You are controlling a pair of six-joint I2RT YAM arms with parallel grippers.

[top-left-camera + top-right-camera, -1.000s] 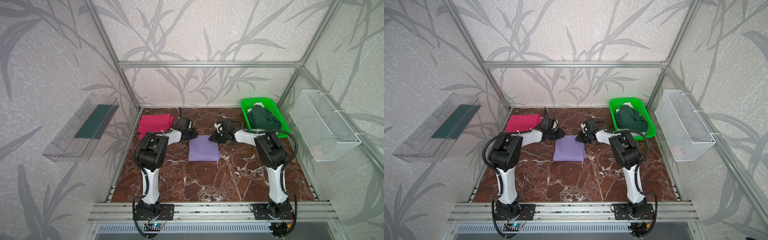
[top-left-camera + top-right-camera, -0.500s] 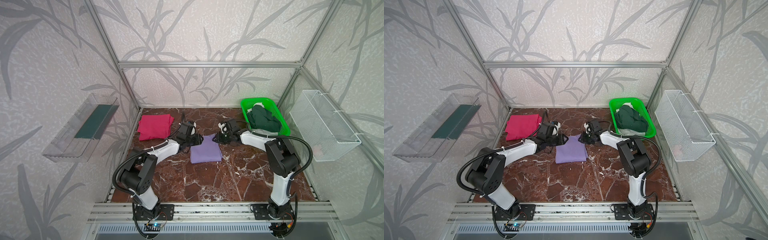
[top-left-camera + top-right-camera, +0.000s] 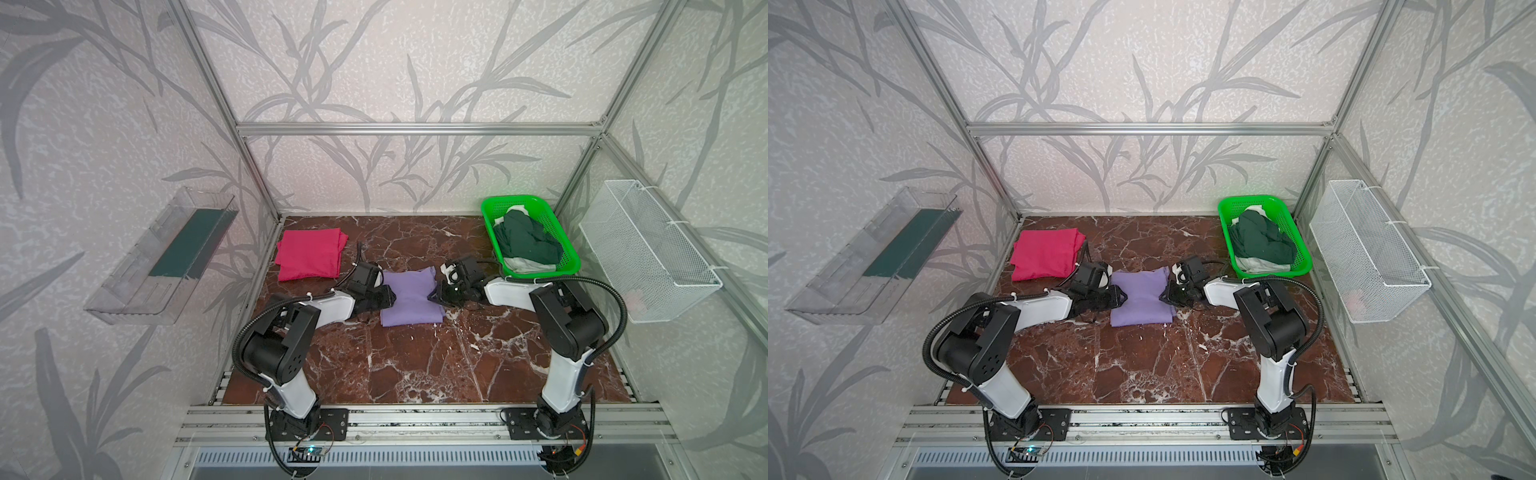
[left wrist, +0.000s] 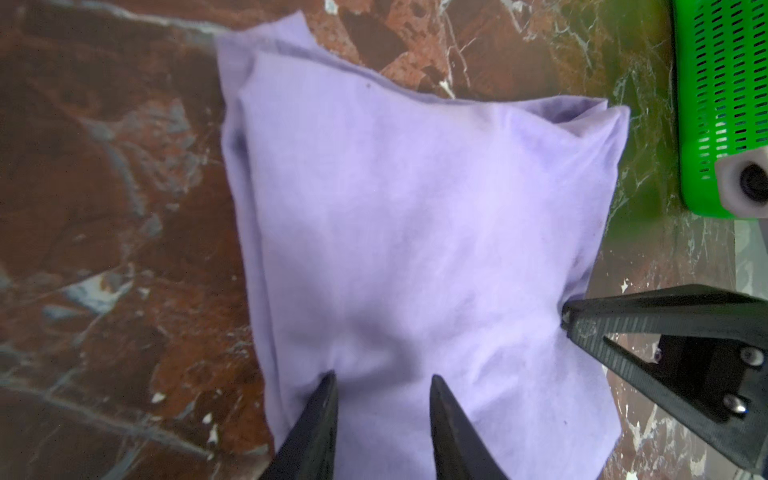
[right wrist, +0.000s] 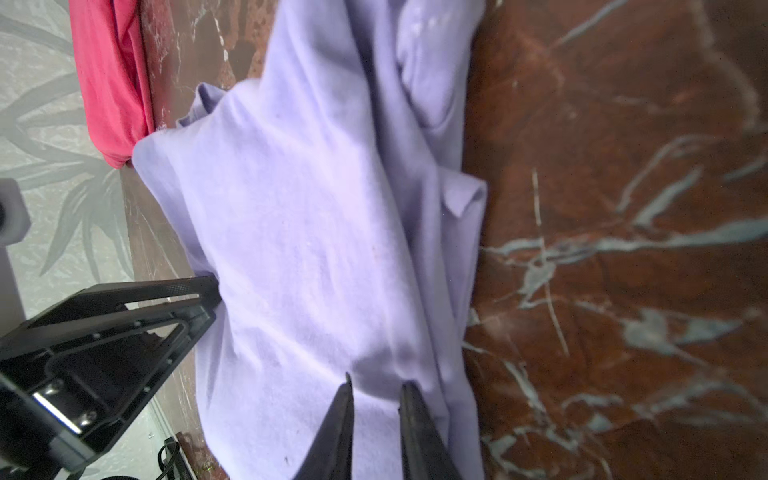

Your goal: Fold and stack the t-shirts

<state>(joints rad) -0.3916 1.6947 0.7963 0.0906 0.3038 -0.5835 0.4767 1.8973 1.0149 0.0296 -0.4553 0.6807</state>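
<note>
Black-fingered, the left gripper (image 4: 382,378) was part open on the lavender t-shirt (image 4: 415,228), with no cloth pinched between its jaws. In both top views it sat at the shirt's 9 o'clock edge. The right gripper (image 5: 376,384) touched that shirt at its 3 o'clock edge, its jaws narrower but also part open, with no fabric caught between them. Between the two, the folded shirt lay on the brown marble counter (image 3: 415,365), near its middle and a little toward 12 o'clock, its sides drawn in where the grippers met it. At 10 o'clock from it, and apart from it, the magenta t-shirt (image 3: 309,255) lay folded on the counter. At 2 o'clock stood the green basket (image 3: 540,273), near the right gripper's body, holding a crumpled dark green garment (image 3: 525,241) over a white garment (image 3: 521,264). A white wire basket (image 3: 648,257) hung on the wall at 3 o'clock and a clear tray (image 3: 162,257) on the wall at 9 o'clock
</note>
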